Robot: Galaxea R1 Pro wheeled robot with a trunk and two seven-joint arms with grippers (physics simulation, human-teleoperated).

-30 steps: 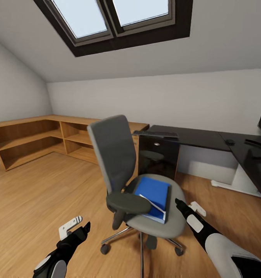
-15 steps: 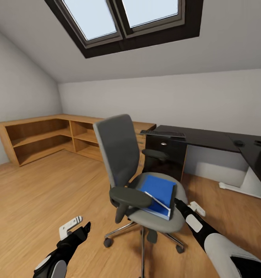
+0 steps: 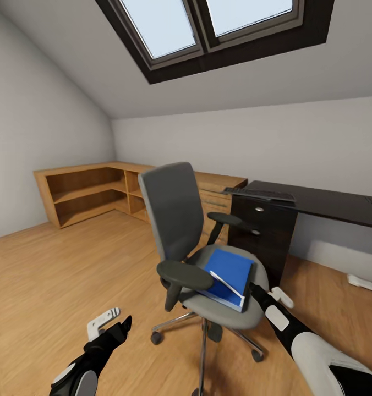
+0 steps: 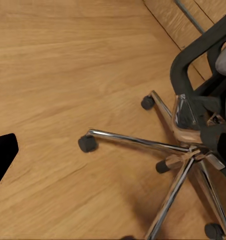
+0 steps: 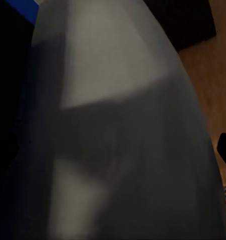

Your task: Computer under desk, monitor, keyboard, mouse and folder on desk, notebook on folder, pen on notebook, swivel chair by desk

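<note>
The grey swivel chair (image 3: 175,214) stands just in front of me with a blue folder (image 3: 229,275) on its seat. A thin pale strip lies across the folder; I cannot tell what it is. My right gripper (image 3: 268,293) is closed around the seat's right edge, and the seat (image 5: 118,125) sits between its fingers in the right wrist view. Low on the left, my left gripper (image 3: 113,323) hangs open and holds nothing, apart from the chair's chrome base (image 4: 143,142). The black desk (image 3: 323,201) runs along the back wall with the keyboard (image 3: 260,193) at its left end.
Low wooden shelving (image 3: 87,190) lines the left corner of the room. A black drawer unit (image 3: 263,231) stands under the desk's end, close behind the chair. A white desk foot (image 3: 365,281) lies on the floor at the right. Open wood floor (image 3: 59,275) spreads to the left.
The camera has swung left, so the room slid right and the desk's right part left the picture. The chair with the folder kept its place by my right gripper.
</note>
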